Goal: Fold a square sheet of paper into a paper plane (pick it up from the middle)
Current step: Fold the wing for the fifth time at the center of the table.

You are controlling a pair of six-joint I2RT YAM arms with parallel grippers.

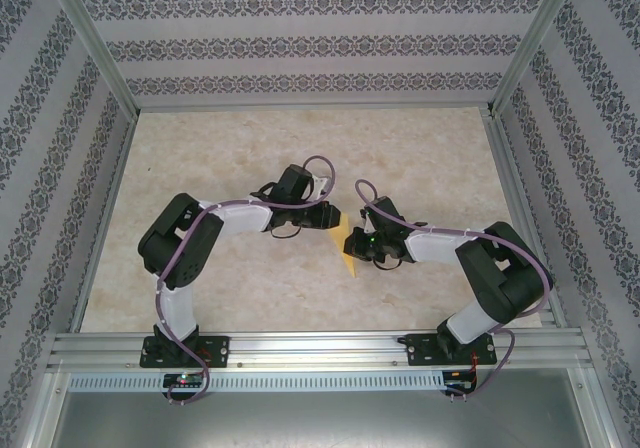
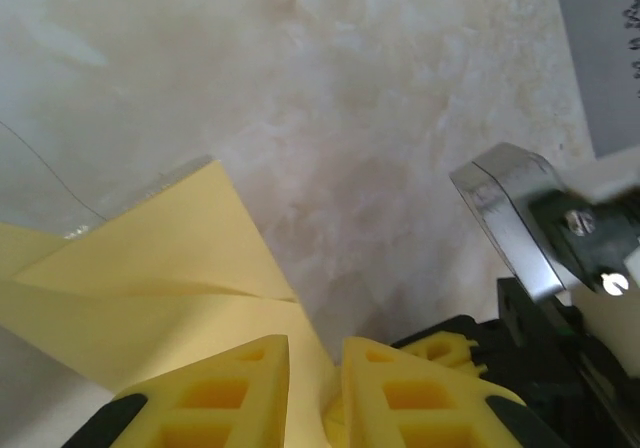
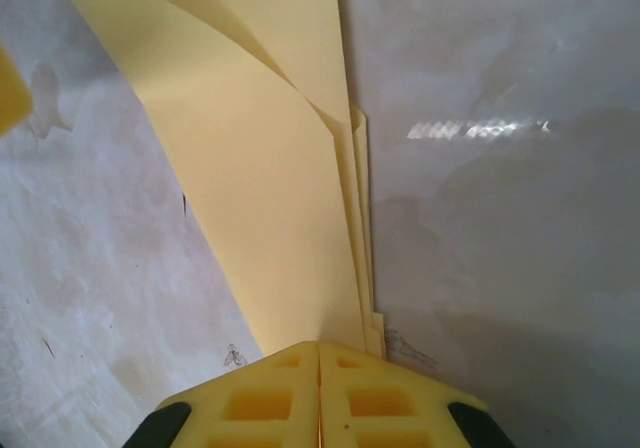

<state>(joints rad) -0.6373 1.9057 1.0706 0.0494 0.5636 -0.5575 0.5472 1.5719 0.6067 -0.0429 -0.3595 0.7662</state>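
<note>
The yellow-orange paper (image 1: 349,259) lies between the two grippers at the middle of the table, folded into a narrow pointed paper plane shape with several stacked layers (image 3: 270,168). My right gripper (image 1: 360,247) is shut, its yellow fingertips (image 3: 290,363) pressed together on the paper's near end (image 3: 319,346). My left gripper (image 1: 336,218) faces it from the left. In the left wrist view its jaws stand slightly apart (image 2: 315,346), and the paper's edge (image 2: 180,268) runs under the left finger into the gap. Whether the fingers touch the paper I cannot tell.
The beige marbled tabletop (image 1: 250,158) is ringed by an aluminium frame (image 1: 320,348) and patterned walls. The right arm's metal wrist part (image 2: 510,223) hangs close to the left gripper. A small dark mark (image 3: 400,346) sits on the table beside the paper.
</note>
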